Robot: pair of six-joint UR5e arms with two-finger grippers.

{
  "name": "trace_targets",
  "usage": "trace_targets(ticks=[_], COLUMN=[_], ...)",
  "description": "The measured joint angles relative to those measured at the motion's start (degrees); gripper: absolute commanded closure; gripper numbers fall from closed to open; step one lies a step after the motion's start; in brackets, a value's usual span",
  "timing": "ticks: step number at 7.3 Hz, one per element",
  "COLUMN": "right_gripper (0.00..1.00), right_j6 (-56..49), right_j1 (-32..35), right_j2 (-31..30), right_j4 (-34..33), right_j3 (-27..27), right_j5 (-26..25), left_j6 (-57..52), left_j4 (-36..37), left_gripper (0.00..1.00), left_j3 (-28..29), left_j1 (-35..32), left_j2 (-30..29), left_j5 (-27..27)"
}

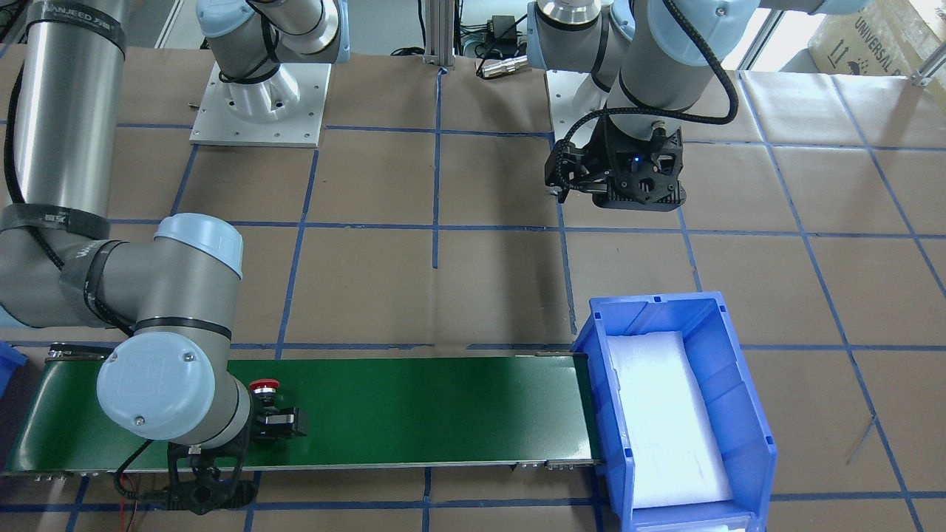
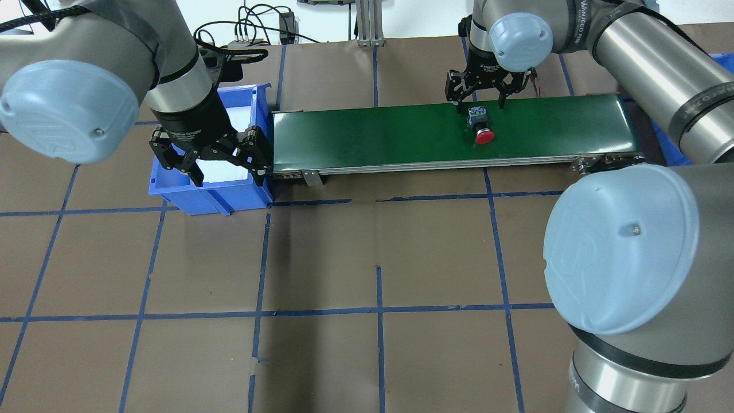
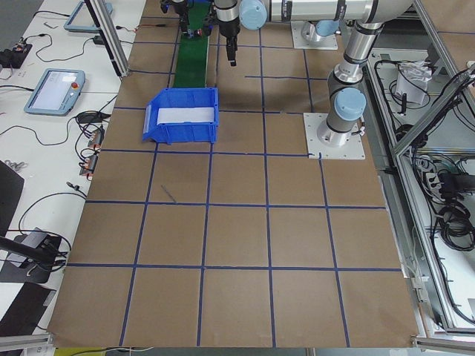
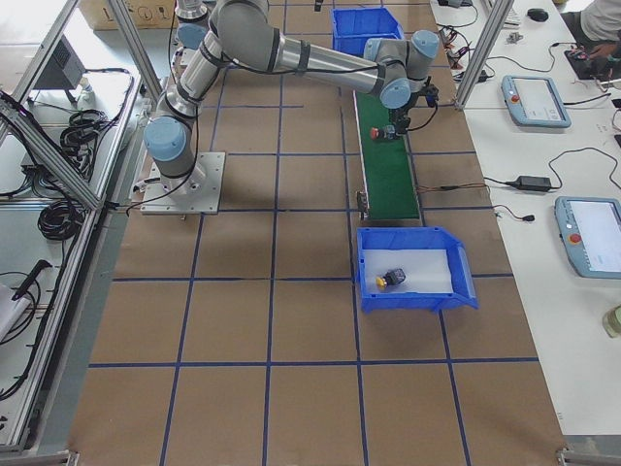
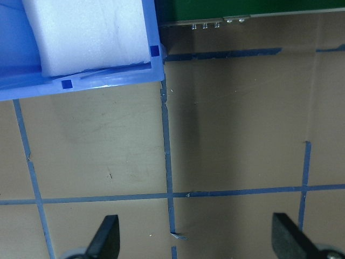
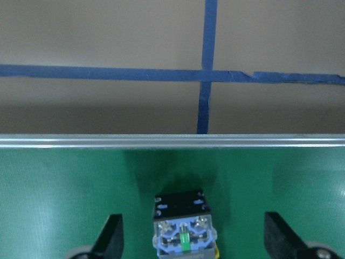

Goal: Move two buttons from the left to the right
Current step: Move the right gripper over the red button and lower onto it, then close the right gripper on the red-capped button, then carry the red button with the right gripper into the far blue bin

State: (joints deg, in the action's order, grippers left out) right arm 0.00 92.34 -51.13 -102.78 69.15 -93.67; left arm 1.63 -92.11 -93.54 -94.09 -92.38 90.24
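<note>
A red button (image 2: 481, 129) lies on its side on the green conveyor belt (image 2: 373, 135), toward the belt's right end. It also shows in the front view (image 1: 264, 388). My right gripper (image 2: 480, 103) is open, its fingers on either side of the button's grey base (image 6: 185, 231) without touching it. My left gripper (image 2: 212, 165) is open and empty, over the bare table beside the blue bin (image 2: 172, 192). In the exterior right view a yellow-capped button (image 4: 391, 279) lies on the white foam in that bin. It does not show in the front view.
The blue bin (image 1: 739, 384) stands at the belt's left end, lined with white foam (image 5: 86, 32). A second blue bin (image 4: 364, 21) stands beyond the belt's right end. Brown paper with a blue tape grid covers the table (image 2: 373, 258).
</note>
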Motion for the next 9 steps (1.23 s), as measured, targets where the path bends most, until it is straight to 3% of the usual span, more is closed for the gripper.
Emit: trace_targets(ticks=[3, 4, 5, 9], right_gripper=[0.46, 0.61, 0.68, 0.7], right_j6=[-1.9, -2.5, -2.8, -3.8], right_j1=[-0.5, -0.7, -1.0, -4.1], right_j2=[-0.2, -0.2, -0.1, -4.5], right_j4=[1.1, 1.1, 1.1, 4.4], right_j3=[0.8, 1.0, 1.5, 2.8], right_j5=[-0.8, -1.5, -1.9, -2.2], left_j6=[-0.1, -0.1, -0.2, -0.2], left_j4=[0.0, 0.0, 0.0, 0.0], left_gripper=[0.0, 0.0, 0.0, 0.0], left_j3=[0.0, 0.0, 0.0, 0.0], left_j1=[0.0, 0.0, 0.0, 0.0], left_j2=[0.0, 0.0, 0.0, 0.0], left_j5=[0.0, 0.0, 0.0, 0.0])
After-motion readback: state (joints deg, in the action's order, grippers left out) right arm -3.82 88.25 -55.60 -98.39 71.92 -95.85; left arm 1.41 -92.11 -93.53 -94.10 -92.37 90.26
